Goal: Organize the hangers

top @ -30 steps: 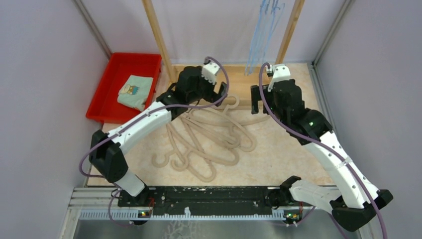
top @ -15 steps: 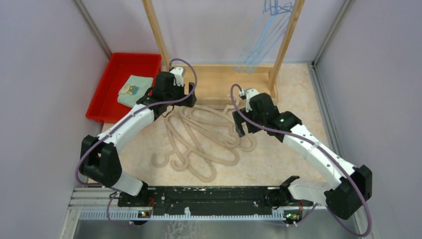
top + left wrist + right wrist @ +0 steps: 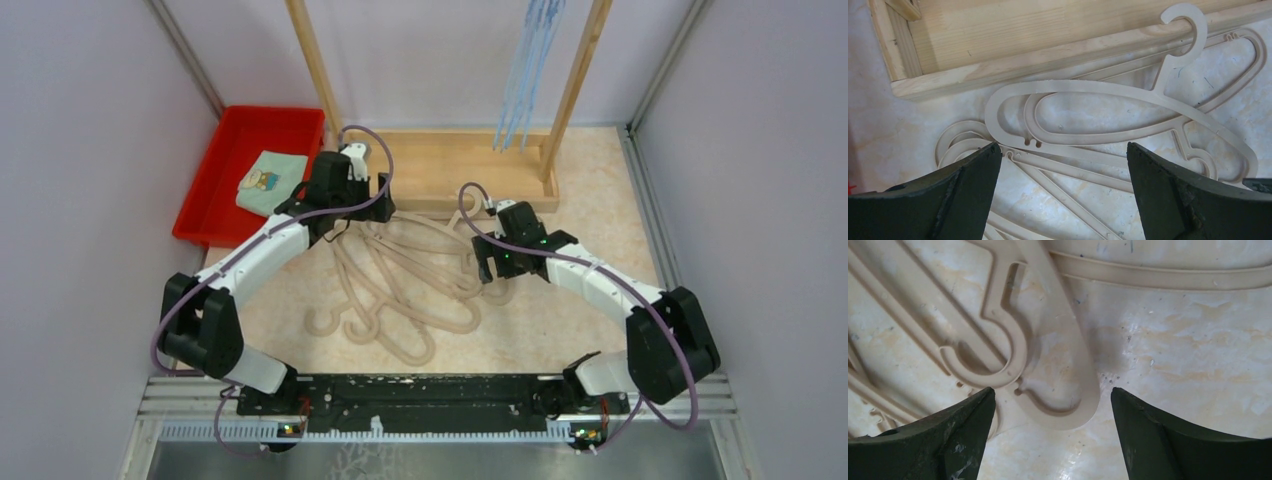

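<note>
The beige hangers [image 3: 420,285] lie tangled on the tabletop [image 3: 580,300], in front of the rack [image 3: 450,170]. The right tool [image 3: 1053,395] is released over the heap's right end, its fingers straddling a hanger's rounded tip. The left tool [image 3: 1063,150], released and empty, sits nearer the rack, above a hanger whose hook rests on the rack's base. The blue hangers [image 3: 528,70] hang from the rack.

The blue hangers [image 3: 525,75] and the rack [image 3: 440,170] are cut off above.

Left claw [image 3: 1063,157], right claw [image 3: 1053,397] now lower, over beige hangers [image 3: 420,292].
</note>
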Controlling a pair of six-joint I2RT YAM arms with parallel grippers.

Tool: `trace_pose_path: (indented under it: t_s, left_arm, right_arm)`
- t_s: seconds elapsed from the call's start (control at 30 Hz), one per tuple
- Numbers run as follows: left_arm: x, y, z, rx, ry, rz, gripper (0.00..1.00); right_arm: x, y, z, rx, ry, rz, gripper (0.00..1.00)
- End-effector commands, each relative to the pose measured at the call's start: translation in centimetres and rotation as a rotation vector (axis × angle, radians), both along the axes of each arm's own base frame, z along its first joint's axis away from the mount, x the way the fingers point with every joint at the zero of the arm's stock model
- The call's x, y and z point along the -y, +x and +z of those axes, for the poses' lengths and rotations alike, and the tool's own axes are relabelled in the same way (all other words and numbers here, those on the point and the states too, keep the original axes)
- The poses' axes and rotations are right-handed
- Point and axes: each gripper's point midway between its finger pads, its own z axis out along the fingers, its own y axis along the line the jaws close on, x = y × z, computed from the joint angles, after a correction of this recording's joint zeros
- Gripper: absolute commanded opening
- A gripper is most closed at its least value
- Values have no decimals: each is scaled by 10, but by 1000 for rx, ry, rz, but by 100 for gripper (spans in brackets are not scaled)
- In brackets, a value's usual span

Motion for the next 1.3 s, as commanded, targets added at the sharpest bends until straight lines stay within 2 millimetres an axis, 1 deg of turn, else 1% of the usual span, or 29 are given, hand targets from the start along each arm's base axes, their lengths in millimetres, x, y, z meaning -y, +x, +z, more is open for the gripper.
trace_pose_path:
  t_s: [0.0,0.07,0.17,0.23,0.5,0.6,0.7,0.73,0.8,0.83,0.87,0.9,0.97,1.0,1.1,1.27]
  left_arm:
    - [1,0,17,40,-40,-10,100]
    - [1,-1,16,38,-38,-15,100]
    - [1,-1,13,35,-30,-16,100]
    - [0,1,12,35,-26,-14,100]
    - [2,3,3,12,-33,-18,100]
    - [3,4,1,6,-31,-17,100]
    - [3,6,0,4,-32,-16,100]
    - [3,6,-1,1,-32,-14,100]
    - [4,8,-1,-2,-36,-14,100]
    - [4,8,-1,-3,-35,-15,100]
    - [5,9,-1,-4,-36,-16,100]
    - [5,9,-2,-5,-35,-16,100]
    - [5,10,-2,-3,-32,-16,100]
    - [5,10,-3,-5,-31,-18,100]
    - [6,11,-4,-9,-34,-18,100]
    - [10,12,-4,-11,-55,-23,100]
  right_arm:
    - [2,31,-3,70,27,-44,85]
    - [2,35,-10,58,25,-48,83]
    - [-5,35,-19,22,43,-27,76]
    - [-5,36,-23,18,40,-27,76]
    - [12,43,-40,29,-30,-90,75]
    - [18,49,-48,30,-57,-113,71]
    - [13,50,-53,6,-32,-105,63]
    - [10,51,-54,-1,-22,-101,59]
    - [7,51,-55,-12,-12,-96,47]
    - [6,50,-53,-15,-7,-93,39]
    - [6,50,-50,-12,-5,-91,30]
    - [6,50,-47,-6,-1,-92,18]
    - [7,51,-34,17,4,-94,3]
    - [7,52,-25,31,8,-95,0]
    - [5,55,9,81,27,-76,0]
    - [1,51,72,155,77,-27,0]
